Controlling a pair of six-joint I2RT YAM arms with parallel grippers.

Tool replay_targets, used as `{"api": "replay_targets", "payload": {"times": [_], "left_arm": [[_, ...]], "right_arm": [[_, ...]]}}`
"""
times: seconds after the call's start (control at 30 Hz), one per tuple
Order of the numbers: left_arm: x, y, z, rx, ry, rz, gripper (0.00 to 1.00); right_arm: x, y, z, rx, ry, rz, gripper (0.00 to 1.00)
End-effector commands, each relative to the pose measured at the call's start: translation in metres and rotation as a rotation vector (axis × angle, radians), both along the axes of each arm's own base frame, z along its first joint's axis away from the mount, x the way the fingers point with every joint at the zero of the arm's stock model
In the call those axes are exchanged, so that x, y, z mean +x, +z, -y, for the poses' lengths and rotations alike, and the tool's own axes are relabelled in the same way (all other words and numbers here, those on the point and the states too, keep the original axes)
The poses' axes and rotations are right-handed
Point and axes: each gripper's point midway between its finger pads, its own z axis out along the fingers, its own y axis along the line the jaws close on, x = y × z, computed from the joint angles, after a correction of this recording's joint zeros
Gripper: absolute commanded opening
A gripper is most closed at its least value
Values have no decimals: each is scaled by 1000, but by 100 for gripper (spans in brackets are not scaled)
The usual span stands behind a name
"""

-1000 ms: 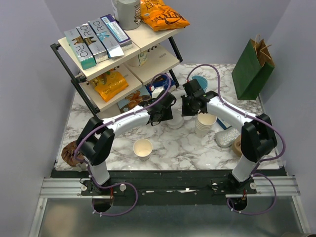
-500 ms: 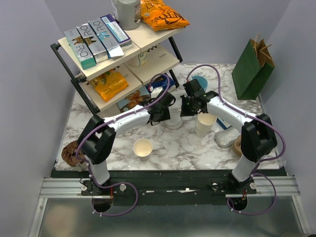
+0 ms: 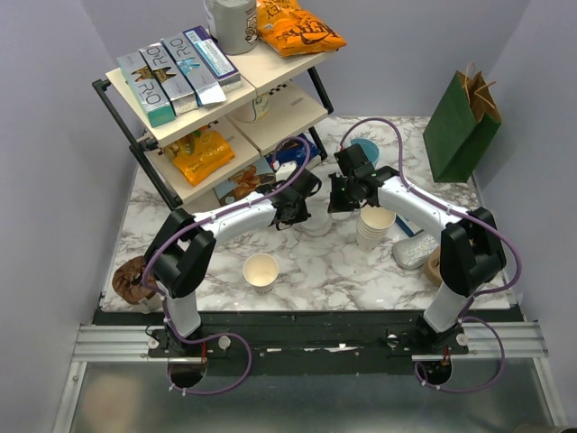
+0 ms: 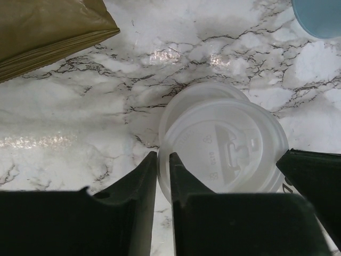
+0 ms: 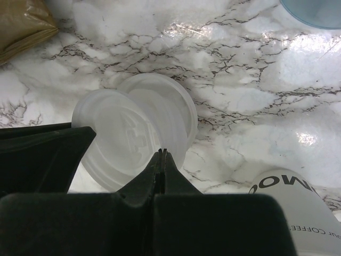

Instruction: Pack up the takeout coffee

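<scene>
Marbled tabletop [image 3: 334, 271], lilac walls behind, 2 arms nose to nose at centre. Pinched between them: 1 white plastic lid [image 4: 224, 154], sip hole up, raised and tilted above a second lid [image 4: 197, 93] lying flat on the stone. On one edge, left claw [image 4: 162, 157], fingers nearly together with the rim nipped in the slit. On the opposite edge, right claw [image 5: 161, 154], fingers pressed tight on the rim. No lidded cup anywhere in sight, so probably midway through making up the takeout coffee. Likely partner for the lid: lone cream cup [image 3: 261, 269], open-mouthed and upright, well apart from both claws, toward the near edge on the left arm's side. Clearly nearer the left arm, then; for the right arm, a reach across, with the tall stack of cups [image 3: 375, 225] just beside its forearm. Far right corner: green paper bag [image 3: 460, 126], upright, mouth up, closest to the right arm. Risk worth noting: 2 grips on 1 thin lid, easy to buckle.
</scene>
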Motion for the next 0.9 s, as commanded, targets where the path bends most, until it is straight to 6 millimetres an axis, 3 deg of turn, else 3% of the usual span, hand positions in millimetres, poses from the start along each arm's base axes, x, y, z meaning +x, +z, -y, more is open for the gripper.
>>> {"api": "replay_targets", "payload": {"times": [0.0, 0.1, 0.4, 0.63, 0.87], "left_arm": [[4, 7, 4, -18, 16, 5, 16], [4, 7, 3, -16, 18, 4, 0], [5, 9, 3, -19, 22, 14, 0], [7, 17, 3, -37, 25, 41, 0], [10, 45, 7, -88, 9, 102, 0]], "right_arm": [[-1, -4, 0, 15, -4, -12, 1], [-2, -8, 2, 1, -7, -27, 1], [-1, -10, 5, -23, -26, -45, 1], [3, -3, 4, -19, -32, -32, 17], [16, 36, 0, 21, -30, 72, 47]]}}
